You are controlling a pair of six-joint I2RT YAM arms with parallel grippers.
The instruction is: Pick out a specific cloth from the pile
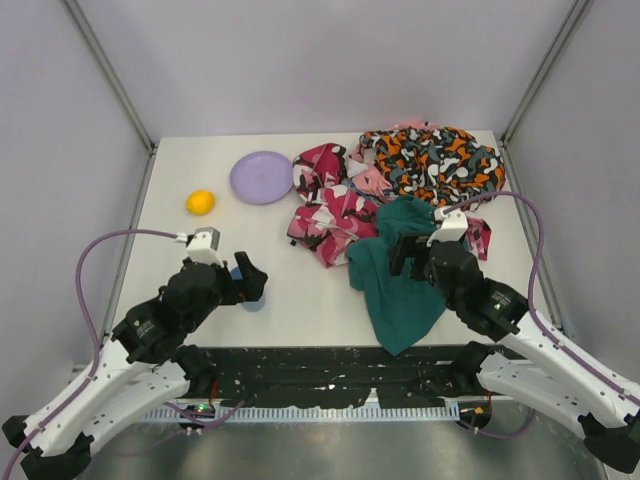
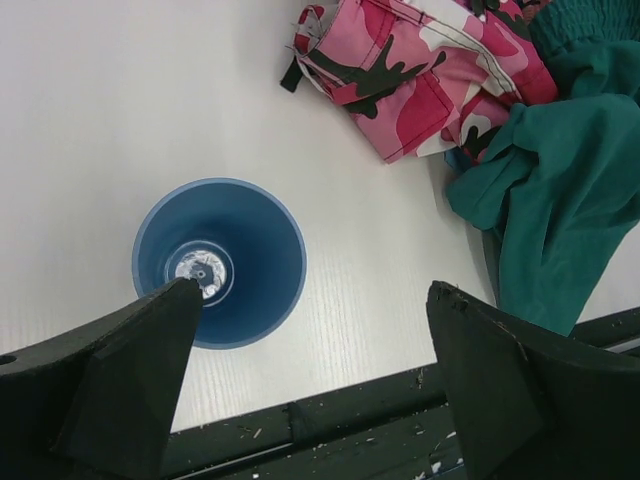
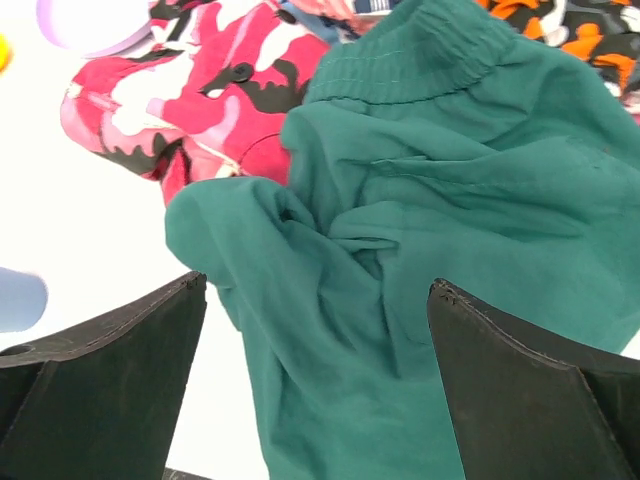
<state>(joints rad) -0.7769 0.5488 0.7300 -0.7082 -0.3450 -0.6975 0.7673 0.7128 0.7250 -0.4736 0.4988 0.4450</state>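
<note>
Left hand (image 1: 248, 280) released over a blue cup (image 1: 253, 300), well apart from the pile (image 1: 400, 185), where the sky-blue cloth lies buried, perhaps one blue sliver (image 2: 458, 158) between pink cloth (image 1: 325, 210) and teal cloth (image 1: 400, 295); right hand (image 1: 412, 255), released above the teal, is nearer.

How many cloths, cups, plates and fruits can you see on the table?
Cloths: at least 4 (pink camouflage cloth, salmon-pink cloth, orange-patterned cloth, teal cloth)
Blue cup: 1
Lilac plate: 1
Yellow-orange fruit: 1
Total: at least 7
</note>
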